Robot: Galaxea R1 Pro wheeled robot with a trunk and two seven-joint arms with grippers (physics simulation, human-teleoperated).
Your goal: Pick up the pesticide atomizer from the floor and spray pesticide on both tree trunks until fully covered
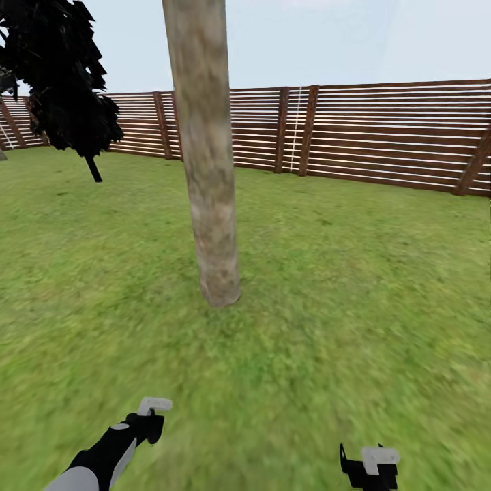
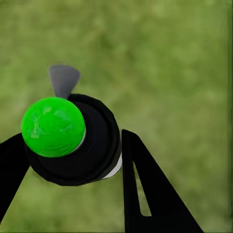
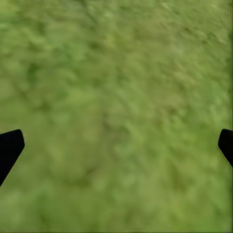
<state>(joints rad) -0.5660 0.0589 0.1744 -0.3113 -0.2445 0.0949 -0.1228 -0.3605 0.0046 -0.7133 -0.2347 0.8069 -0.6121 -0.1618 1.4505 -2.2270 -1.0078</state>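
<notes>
1. The garden lawn takes up most of the head view, green and mottled, running from the bottom edge up to the fence.
2. A brown slatted wooden fence crosses the upper part of the frame from left to right, with pale sky above it.
3. One thick tree trunk of grey-brown bark rises just left of centre, its base on the grass in the middle of the frame and its top cut off by the upper edge. Open grass lies between it and the two arms.
4. A dark, thin-stemmed tree stands in the upper left corner, well apart from the trunk and near the fence.
5. The left arm reaches in at the lower left, ending in the left pincer; the right pincer sits at the lower right edge. Both are well short of the trunk.
6. In the left wrist view the left pincer is pinching the pesticide atomizer, a black round body with a bright green ball on top and a grey nozzle, held between the black fingers over blurred grass.
7. In the right wrist view the right pincer is spread wide, its fingertips at opposite edges with grass between them.
</notes>
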